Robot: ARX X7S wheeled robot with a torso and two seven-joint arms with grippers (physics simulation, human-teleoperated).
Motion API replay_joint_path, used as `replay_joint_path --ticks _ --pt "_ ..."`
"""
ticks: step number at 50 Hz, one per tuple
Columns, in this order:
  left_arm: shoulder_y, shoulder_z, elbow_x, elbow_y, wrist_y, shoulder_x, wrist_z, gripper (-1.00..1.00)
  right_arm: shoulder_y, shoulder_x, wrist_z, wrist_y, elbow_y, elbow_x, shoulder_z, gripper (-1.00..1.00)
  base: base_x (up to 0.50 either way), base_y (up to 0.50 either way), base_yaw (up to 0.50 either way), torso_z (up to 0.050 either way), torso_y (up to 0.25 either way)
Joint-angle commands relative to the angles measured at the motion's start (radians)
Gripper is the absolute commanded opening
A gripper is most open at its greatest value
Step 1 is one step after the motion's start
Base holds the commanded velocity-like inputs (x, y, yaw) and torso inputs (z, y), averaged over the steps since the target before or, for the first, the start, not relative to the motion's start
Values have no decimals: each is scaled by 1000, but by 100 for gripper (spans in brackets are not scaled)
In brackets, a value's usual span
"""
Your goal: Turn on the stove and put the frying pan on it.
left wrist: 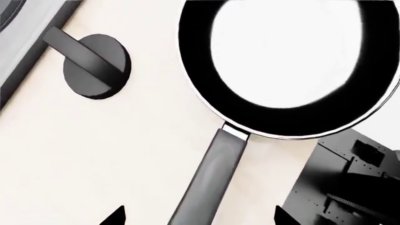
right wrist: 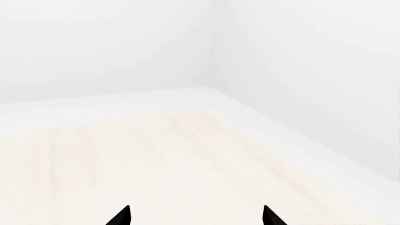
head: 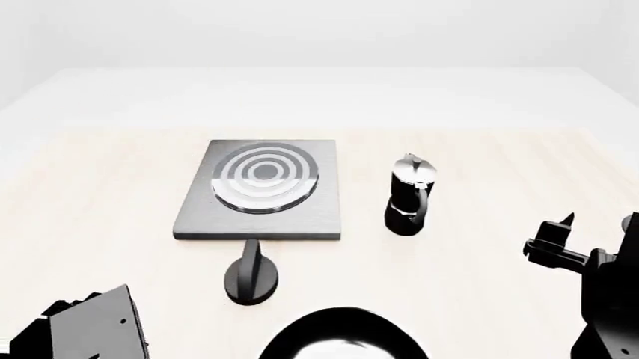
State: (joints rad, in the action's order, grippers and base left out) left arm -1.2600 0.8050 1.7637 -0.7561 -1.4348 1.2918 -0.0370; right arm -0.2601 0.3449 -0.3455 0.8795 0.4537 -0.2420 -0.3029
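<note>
The pan (left wrist: 287, 65) lay on the bench (head: 479, 224) short of the stove (head: 262, 191), its handle (left wrist: 212, 178) running straight back between the left gripper (left wrist: 198, 216)'s parted jaws. The right gripper (right wrist: 195, 216), also parted, hung well away.

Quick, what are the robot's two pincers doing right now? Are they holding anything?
Left pincer: open, empty, above the frying pan handle.
Right pincer: open, empty.

Flat square grey metal stove slab (head: 262, 193) centre on pale wooden table (head: 479, 172); ringed round burner (head: 265, 176) bare. Small black round knob (head: 251, 274) just near of slab. Black moka pot (head: 409, 196) upright, right of slab. Round black frying pan (head: 343, 340) at near edge, partly cut off. Right gripper (head: 591, 239) raised, near right, fingertips apart.
</note>
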Motion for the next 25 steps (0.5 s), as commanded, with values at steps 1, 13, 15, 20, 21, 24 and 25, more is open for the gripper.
replay_joint_path --ticks 1,13,15,20,21,24,25 --pt "69 43 -83 37 6 -15 4 100 5 -2 -3 -11 -11 -1 -1 100 0 0 0 0 0" --pt "91 59 -149 16 17 -32 38 100 5 -6 -10 -13 -10 -6 -12 100 0 0 0 0 0" --pt "84 56 -146 16 18 -35 41 100 -7 -1 -37 12 -24 18 7 100 0 0 0 0 0" --pt "71 49 -132 30 25 -35 32 100 -8 -3 -32 1 -29 13 6 100 0 0 0 0 0" --pt "70 49 -132 30 26 -35 32 100 -8 -3 -32 1 -29 12 6 100 0 0 0 0 0" --pt "69 51 -132 30 26 -35 32 100 -8 -3 -33 1 -29 12 6 100 0 0 0 0 0" --pt "69 51 -132 30 26 -35 32 100 -8 -3 -33 1 -29 12 6 100 0 0 0 0 0"
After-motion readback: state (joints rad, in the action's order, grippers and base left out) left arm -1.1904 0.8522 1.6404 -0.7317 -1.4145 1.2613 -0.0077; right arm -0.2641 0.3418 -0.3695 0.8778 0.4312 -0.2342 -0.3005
